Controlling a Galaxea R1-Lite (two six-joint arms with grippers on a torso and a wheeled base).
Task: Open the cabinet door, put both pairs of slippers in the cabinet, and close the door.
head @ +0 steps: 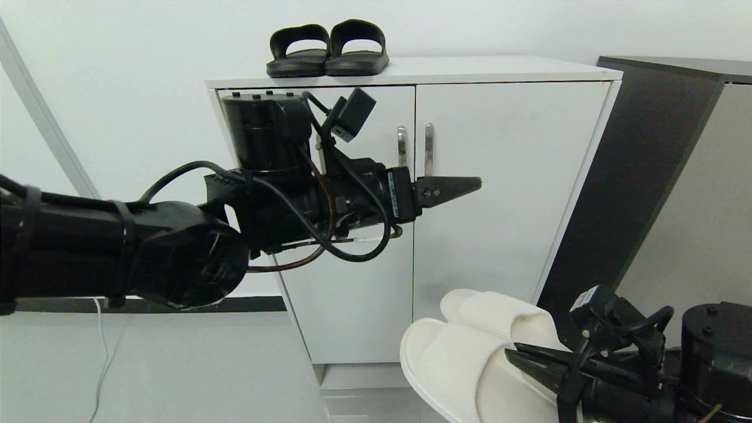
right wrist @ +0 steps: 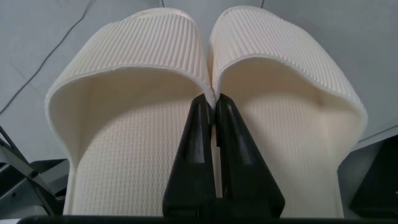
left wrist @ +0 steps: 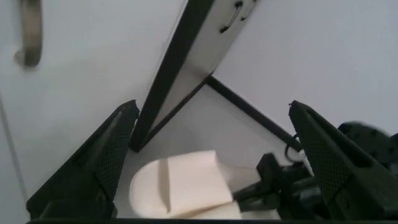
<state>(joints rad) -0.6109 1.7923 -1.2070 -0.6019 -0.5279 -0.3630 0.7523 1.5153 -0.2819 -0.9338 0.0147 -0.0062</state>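
The white cabinet has both doors shut, with two metal handles at the middle seam. A pair of black slippers rests on its top. My left gripper hovers just below the handles in front of the right door; in the left wrist view the left gripper stands open with nothing in it, one handle off to the side. Low at the right, my right gripper is shut on the adjoining inner edges of a pair of white slippers, held in the air before the cabinet's base.
A tall dark grey unit stands close against the cabinet's right side. A white wall with a black baseboard lies to the left, and a thin cable trails on the pale floor there.
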